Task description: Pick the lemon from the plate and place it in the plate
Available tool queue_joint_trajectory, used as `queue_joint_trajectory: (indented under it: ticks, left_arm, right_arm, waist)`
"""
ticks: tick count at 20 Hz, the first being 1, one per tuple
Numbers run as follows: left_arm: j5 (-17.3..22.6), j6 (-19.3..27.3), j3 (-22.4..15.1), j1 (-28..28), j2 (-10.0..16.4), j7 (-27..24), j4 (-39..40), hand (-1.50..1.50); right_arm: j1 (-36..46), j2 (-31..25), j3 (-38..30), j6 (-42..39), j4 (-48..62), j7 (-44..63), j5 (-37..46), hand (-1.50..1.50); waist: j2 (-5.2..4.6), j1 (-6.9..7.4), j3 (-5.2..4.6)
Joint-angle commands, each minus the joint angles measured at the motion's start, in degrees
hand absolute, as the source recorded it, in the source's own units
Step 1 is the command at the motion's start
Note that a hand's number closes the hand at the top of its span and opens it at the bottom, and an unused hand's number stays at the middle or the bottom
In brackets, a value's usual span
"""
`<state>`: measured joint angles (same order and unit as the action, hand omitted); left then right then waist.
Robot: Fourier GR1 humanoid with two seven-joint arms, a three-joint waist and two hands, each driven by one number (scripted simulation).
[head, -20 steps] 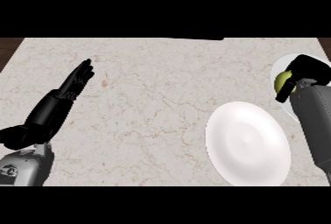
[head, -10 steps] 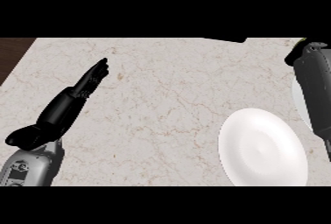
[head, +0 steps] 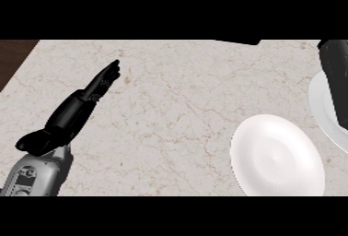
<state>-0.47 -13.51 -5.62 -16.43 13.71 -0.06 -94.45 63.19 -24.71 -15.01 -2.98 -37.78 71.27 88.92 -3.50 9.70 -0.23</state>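
- Lemon: not visible, so I cannot tell where it sits. My guess is it's hidden at the right hand, at the right edge over the far plate.
- Handling, judged: light, firm, waxy, rolls. Take it across the belly.
- Long axis and heading: cannot tell.
- Right hand's grasp: cannot tell.
- Left hand: resting at left, fingers straight, holding nothing.
- Near plate: just beside the far plate.

Pale beige marble counter with thin brown veins, evenly lit, dark brown strip beyond its far-left corner, black edge along its far side.
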Motion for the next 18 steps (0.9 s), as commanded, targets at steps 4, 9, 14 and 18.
queue_joint_trajectory:
  ticks: [4, 9, 14, 18]
  left_arm:
    - [-0.2, 0.5, 0.2, 0.4, -0.3, 0.1, 0.1, 0.0]
    - [-0.8, 1.8, 1.3, 1.2, -0.6, -1.3, 1.7, 0.0]
    - [-0.9, 1.8, 0.6, 2.3, -1.1, -0.8, 0.8, 0.0]
    - [0.4, 1.3, 2.9, 1.7, 0.5, 0.5, 0.6, 0.0]
  right_arm:
    - [2.1, -0.6, -5.3, 6.1, 3.9, 13.9, 7.5, 1.5]
    - [-0.7, 0.1, -8.6, 11.8, 3.5, 13.9, 11.9, 1.5]
    - [-2.4, -0.3, -11.6, 15.1, 3.5, 13.9, 16.3, 1.5]
    - [-4.1, -0.9, -14.3, 16.4, 3.6, 13.9, 18.9, 1.5]
  waist:
    - [0.17, -0.99, 0.24]
    - [0.53, -3.34, 0.27]
    - [0.88, -3.55, 0.37]
    - [1.47, -4.51, 0.39]
